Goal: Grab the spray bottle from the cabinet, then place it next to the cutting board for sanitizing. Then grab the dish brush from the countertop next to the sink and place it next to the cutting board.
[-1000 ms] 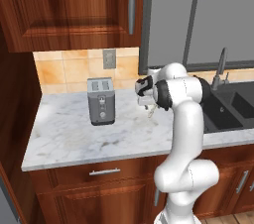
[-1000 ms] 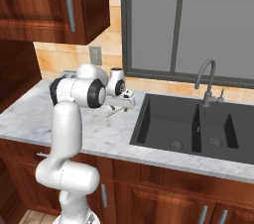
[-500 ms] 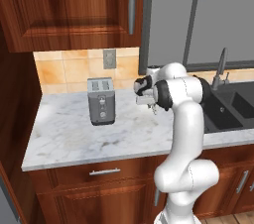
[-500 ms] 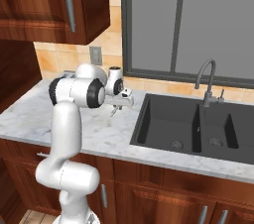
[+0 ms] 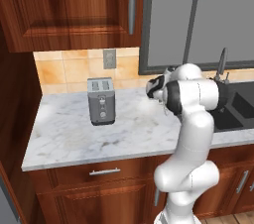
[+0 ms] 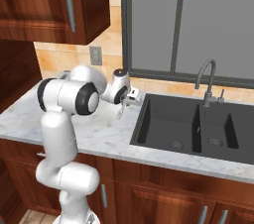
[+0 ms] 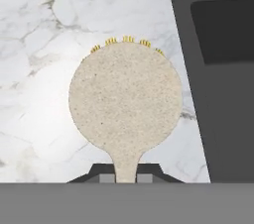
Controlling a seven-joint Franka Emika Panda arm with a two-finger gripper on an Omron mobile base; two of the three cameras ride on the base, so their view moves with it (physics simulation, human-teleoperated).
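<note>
Compared with one second ago, the gripper (image 6: 124, 107) is now clenched on the dish brush (image 7: 124, 103); earlier the jaws stood wide apart just over it. The brush has been raised slightly off the countertop (image 5: 134, 134) since then, and the base cameras have not shifted.

In the hand view the thin handle of the brush is pinched between the two fingertips (image 7: 105, 178) at the bottom, and the round pale head is seen from its back, with a fringe of yellow bristles showing past its far edge. Marble is seen under and around the head, and the dark rim of the sink (image 7: 218, 69) runs along the right side of that view, near but apart from the brush.

In the right base view the brush hangs as a small pale sliver below the hand, above the marble just left of the sink's (image 6: 198, 129) left edge. The arm is folded: the lower links rise upright from the base, the big elbow joint sits at counter height, and the forearm reaches forward and toward the sink, with the hand tilted down toward the counter. In the left base view the hand (image 5: 155, 88) is mostly hidden behind the elbow. A toaster (image 5: 101, 101) stands well apart to the left, below a wall outlet (image 5: 109, 58). The cabinet (image 5: 74, 5) door is shut, above the toaster.
</note>
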